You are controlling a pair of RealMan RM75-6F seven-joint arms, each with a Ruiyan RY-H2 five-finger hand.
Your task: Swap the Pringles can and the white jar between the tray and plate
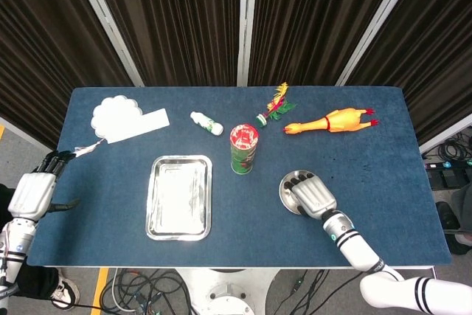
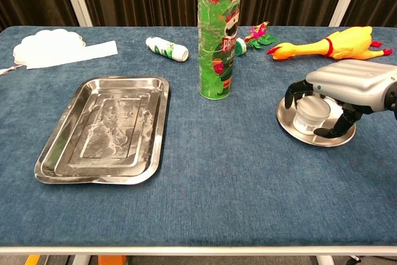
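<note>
The empty tray [image 2: 102,130] lies well to the left of the right hand's fingers [image 2: 296,91], the upright Pringles can [image 2: 218,40] stands on the table between tray and fingers, and the plate [image 2: 289,119] sits directly beneath them. The right hand [image 2: 347,88] arches over the white jar [image 2: 311,112] on the plate, fingers curled around it but not visibly clamped, while the left hand [image 1: 33,191], fingers loosely apart and empty, waits off the table edge; if the fingers close off-centre, the short jar may tip or skid across the smooth plate

A blue-covered counter [image 2: 236,178] carries an upright Pringles can [image 2: 218,40]. Left of the can lies a steel tray [image 2: 99,130], right of it a plate [image 2: 291,128]. Behind the can: bottle [image 2: 166,48], rubber chicken [image 2: 325,44], white paper [image 2: 53,46].
</note>
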